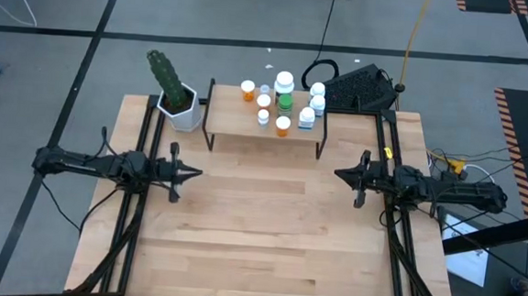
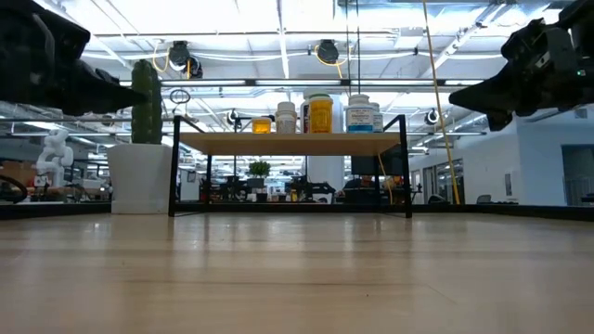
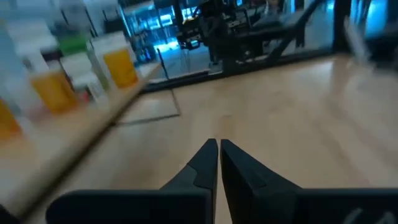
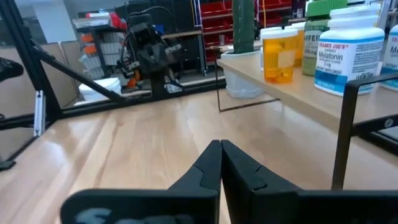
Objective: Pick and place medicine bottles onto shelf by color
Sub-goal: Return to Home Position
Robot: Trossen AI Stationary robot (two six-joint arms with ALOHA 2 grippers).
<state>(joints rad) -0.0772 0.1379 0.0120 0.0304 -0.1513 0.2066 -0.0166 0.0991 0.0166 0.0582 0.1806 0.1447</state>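
2 claws are pressed together: the left claw [image 1: 196,171] hangs at middle left of the high view, the right claw [image 1: 338,175] at middle right, both above the counter [image 1: 258,239]. All bottles [image 1: 284,100] stand on the shelf [image 1: 232,118], upper center.

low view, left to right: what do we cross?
left gripper → cactus → orange bottle → white bottle → second orange bottle → blue-white bottle → right gripper. All bottles stand on the shelf.
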